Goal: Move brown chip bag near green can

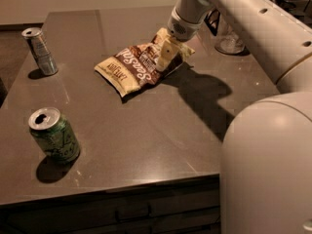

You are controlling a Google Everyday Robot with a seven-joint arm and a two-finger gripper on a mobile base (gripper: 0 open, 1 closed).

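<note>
Hand (pixel 165 58) on brown chip bag (pixel 130 69), green can (pixel 54 136) apart

Dim warm light, pincer (pixel 164 57) at brown chip bag (pixel 132 68) casting dark shadow

Crinkly, glossy film on the brown chip bag (pixel 127 68); smooth matt cream plastic on the gripper (pixel 165 57), down on that bag's right end; shiny printed metal on the green can (pixel 57 139), shiny printed metal on the silver-grey can (pixel 41 51); smooth, faintly reflective dark top on the table (pixel 146 130)
</note>
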